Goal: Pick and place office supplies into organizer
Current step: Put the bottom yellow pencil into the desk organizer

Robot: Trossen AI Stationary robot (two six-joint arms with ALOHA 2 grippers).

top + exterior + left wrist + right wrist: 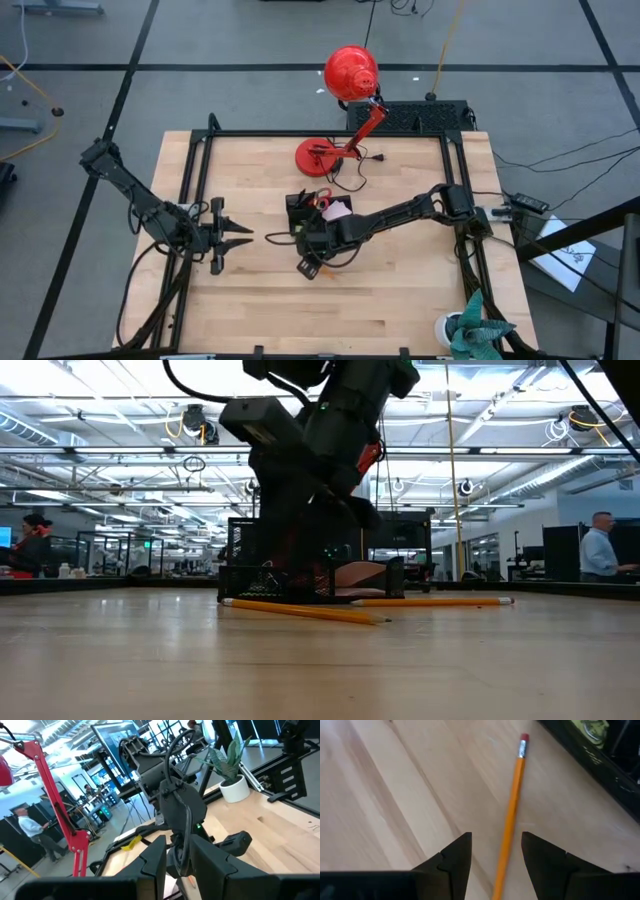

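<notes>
Now pencil [511, 820] between right pincer [496, 851] fingers.

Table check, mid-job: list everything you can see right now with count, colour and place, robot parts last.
organizer: one, black, table centre, beside the right arm's wrist.
scissors: one pair, red-handled, standing in the organizer.
sticky-note pad: one, pink, in the organizer.
pencils: two, orange, lying loose on the table in front of the organizer; one lies between the right gripper's fingers.
desk lamp: one, red, round base at the table's far edge.
potted plant: one, green in a white pot, near right corner.
people: a few, far off in the room.
left gripper: open, idle left of centre.
right gripper: open, low over a pencil.
</notes>
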